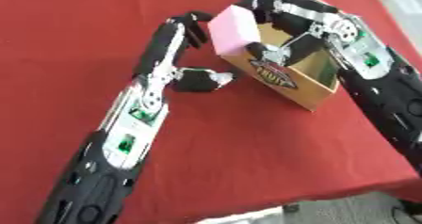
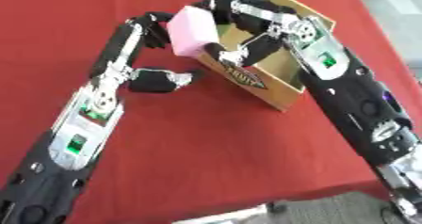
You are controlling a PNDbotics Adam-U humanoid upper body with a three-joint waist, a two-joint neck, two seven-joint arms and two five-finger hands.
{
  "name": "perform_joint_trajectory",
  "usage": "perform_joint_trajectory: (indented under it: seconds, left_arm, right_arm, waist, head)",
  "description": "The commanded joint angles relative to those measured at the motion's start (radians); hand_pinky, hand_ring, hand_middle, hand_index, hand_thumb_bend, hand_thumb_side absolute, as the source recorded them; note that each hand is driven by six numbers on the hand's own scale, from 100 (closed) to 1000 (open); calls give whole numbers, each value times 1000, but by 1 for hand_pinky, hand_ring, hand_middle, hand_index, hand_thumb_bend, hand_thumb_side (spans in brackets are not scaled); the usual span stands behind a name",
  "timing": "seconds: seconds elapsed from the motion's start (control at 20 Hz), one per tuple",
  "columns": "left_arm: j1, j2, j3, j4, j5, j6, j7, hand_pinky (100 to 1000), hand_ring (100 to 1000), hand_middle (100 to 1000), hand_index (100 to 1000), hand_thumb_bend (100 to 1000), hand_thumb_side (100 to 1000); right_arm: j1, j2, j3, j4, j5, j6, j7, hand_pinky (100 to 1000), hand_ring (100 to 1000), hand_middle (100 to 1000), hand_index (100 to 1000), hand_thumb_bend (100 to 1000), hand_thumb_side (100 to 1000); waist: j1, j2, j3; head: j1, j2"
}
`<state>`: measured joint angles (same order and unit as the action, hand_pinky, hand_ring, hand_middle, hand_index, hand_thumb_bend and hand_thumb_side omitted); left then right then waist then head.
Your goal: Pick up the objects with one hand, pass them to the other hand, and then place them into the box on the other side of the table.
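- While my right hand (image 1: pixel 276 28) clamps the one pink block (image 1: pixel 233 30) over the single cardboard box (image 1: pixel 306 93),
- my left hand (image 1: pixel 185 53) hovers open beside it above the red bench (image 1: pixel 247 143).

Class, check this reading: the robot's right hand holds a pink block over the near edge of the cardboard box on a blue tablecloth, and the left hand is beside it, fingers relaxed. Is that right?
One detail is wrong: the tablecloth is red, not blue, as the left eye view shows. The rest stands: the right hand holds the pink block at the cardboard box, and the left hand is beside it, fingers relaxed.
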<state>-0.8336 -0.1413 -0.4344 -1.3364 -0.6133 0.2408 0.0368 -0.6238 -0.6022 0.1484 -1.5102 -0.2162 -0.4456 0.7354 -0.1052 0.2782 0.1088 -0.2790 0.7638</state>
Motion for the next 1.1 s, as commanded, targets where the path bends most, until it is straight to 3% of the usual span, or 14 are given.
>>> perform_joint_trajectory:
  seconds: [0.05,0.55,0.9,1.1]
  left_arm:
    - [-9,-3,0,-7,-12,-2,16,702,608,555,851,826,226]
    - [14,21,11,-15,-23,2,52,702,614,560,860,859,246]
    - [75,136,27,-132,-31,25,58,703,614,554,845,849,256]
    - [101,202,45,-213,-17,55,54,704,615,554,844,836,261]
  right_arm:
    - [-9,-22,-20,-25,-15,-162,172,775,816,356,445,100,205]
    - [7,-37,-67,-30,-58,-130,172,776,817,359,450,100,198]
    - [37,-93,-186,-47,-182,-60,172,777,816,365,458,100,243]
    - [64,-123,-248,-41,-228,-29,172,777,817,367,460,100,272]
  waist:
    - [2,-17,-3]
    - [5,-19,-4]
    - [27,-24,-9]
    - [40,-25,-15]
  head:
    - [2,6]
    - [-12,6]
    - [-134,6]
    - [-175,6]
